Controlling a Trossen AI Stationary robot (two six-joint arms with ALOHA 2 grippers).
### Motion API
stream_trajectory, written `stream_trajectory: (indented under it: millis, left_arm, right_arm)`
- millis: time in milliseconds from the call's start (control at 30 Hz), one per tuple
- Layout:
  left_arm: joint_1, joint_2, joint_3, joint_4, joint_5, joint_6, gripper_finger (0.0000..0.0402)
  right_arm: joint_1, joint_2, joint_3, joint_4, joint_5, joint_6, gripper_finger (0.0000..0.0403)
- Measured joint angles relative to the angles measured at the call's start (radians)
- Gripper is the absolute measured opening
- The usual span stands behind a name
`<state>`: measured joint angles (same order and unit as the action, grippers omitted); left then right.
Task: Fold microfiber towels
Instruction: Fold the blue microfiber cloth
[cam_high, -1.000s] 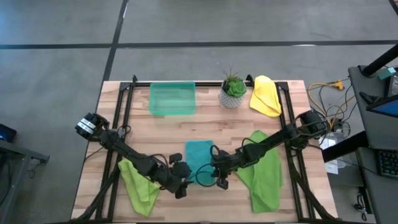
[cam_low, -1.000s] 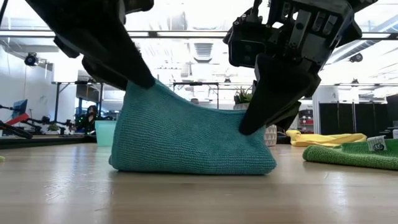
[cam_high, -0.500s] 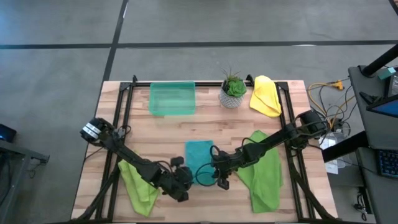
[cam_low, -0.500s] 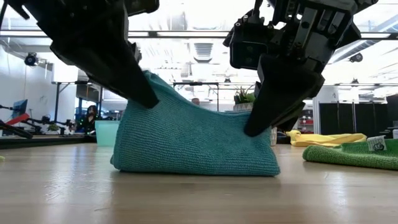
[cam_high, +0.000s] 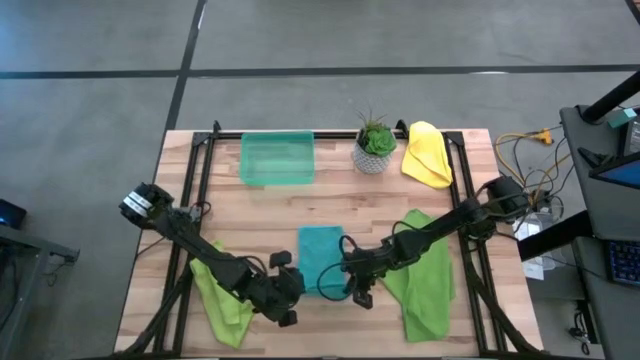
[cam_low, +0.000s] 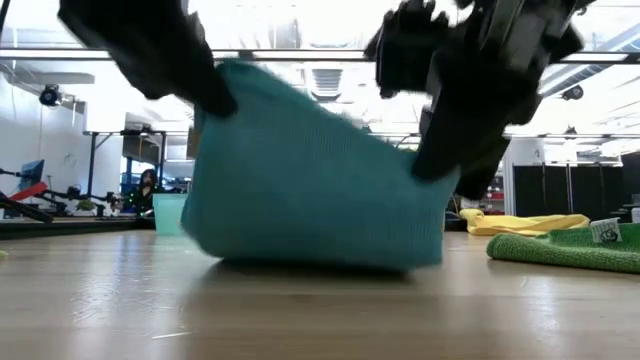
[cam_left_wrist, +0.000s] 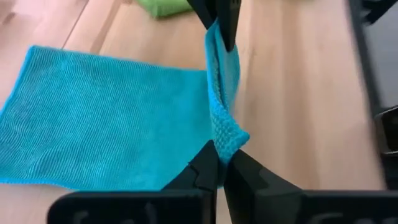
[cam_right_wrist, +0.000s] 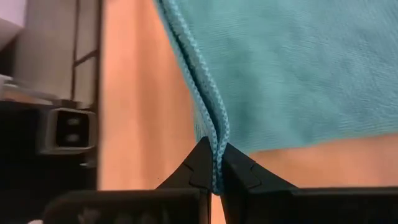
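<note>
My left arm reaches in from the table's left edge, forearm slanting toward the near middle; my left gripper (cam_high: 285, 298) is low over the wood, fingers (cam_left_wrist: 202, 169) pinched tight on the teal towel (cam_high: 320, 255) edge. My right arm stretches in from the right side, and my right gripper (cam_high: 358, 290) has its fingers (cam_right_wrist: 198, 163) clamped on the same cloth's edge, held raised.

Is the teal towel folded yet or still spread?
Mid-fold. Left gripper and right gripper each pinch a corner of the teal towel, near edge raised; the rest lies flat.
</note>
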<state>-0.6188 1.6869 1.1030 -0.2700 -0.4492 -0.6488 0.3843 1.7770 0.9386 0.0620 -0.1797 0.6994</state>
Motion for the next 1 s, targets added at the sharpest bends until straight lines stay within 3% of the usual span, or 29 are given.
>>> stream_trajectory:
  millis: [300, 767, 1000]
  left_arm:
    - [0.004, -0.035, -0.033, 0.0, 0.044, 0.001, 0.0]
    - [0.068, -0.036, -0.079, -0.078, -0.092, -0.002, 0.0]
    - [0.124, -0.036, -0.094, -0.096, -0.103, 0.0, 0.0]
  right_arm:
    - [0.017, -0.107, 0.015, -0.097, 0.136, -0.044, 0.0009]
    - [-0.126, -0.107, 0.04, -0.215, 0.121, -0.182, 0.0009]
    - [-0.19, -0.106, 0.04, -0.228, 0.12, -0.219, 0.0009]
